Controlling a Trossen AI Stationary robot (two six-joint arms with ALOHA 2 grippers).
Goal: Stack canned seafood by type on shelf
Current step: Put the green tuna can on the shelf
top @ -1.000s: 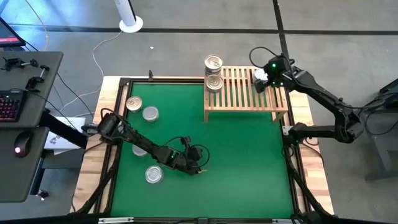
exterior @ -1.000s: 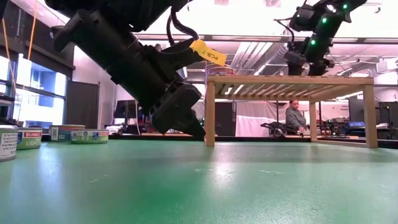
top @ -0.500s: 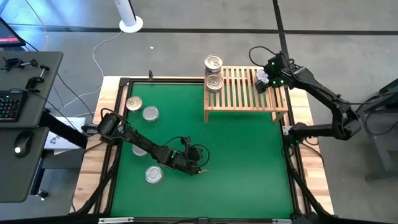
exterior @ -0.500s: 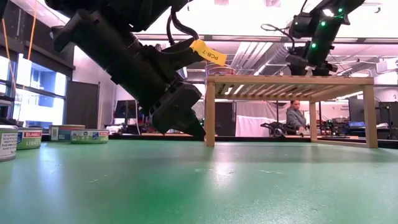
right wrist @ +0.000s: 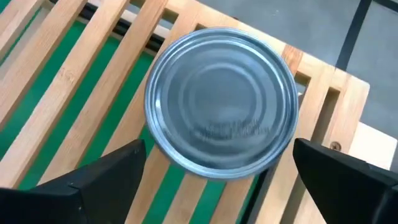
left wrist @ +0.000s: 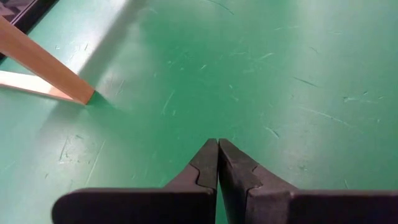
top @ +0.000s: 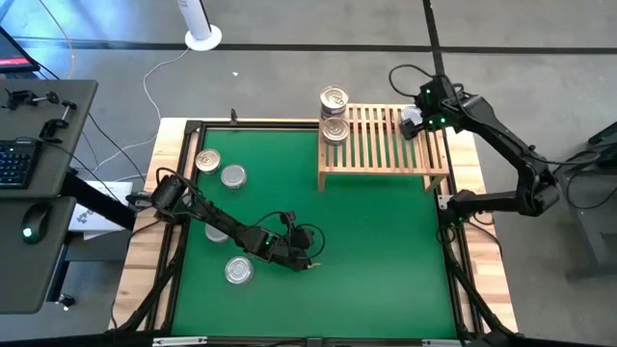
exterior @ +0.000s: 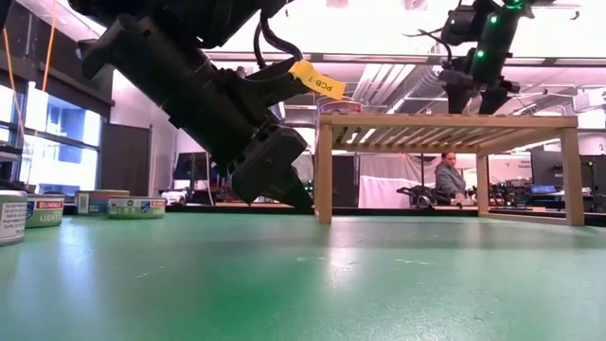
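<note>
The slatted wooden shelf (top: 384, 145) stands at the table's far right. A silver tin (right wrist: 221, 106) rests flat on its slats at the far right corner (top: 409, 118). My right gripper (right wrist: 219, 148) hovers open just above it, one finger to each side, touching nothing. Three more tins (top: 334, 99) (top: 335, 128) sit at the shelf's left end, two of them stacked. Loose tins (top: 207, 161) (top: 232, 176) (top: 238, 271) lie on the green mat at the left. My left gripper (top: 310, 260) is shut and holds nothing, its tips just over the mat (left wrist: 217, 146).
Another tin (top: 217, 231) lies partly under my left arm. The shelf's near left leg (left wrist: 56, 81) stands close ahead of my left gripper. In the low view a person sits in the room beyond the shelf (exterior: 449, 180). Bare green mat (top: 386, 251) stretches in front of the shelf.
My right gripper, open throughout, has risen a little above the silver tin and drawn back toward the table's far right corner, tipping as it went. The tin has stayed on the slats. My left arm has kept still.
</note>
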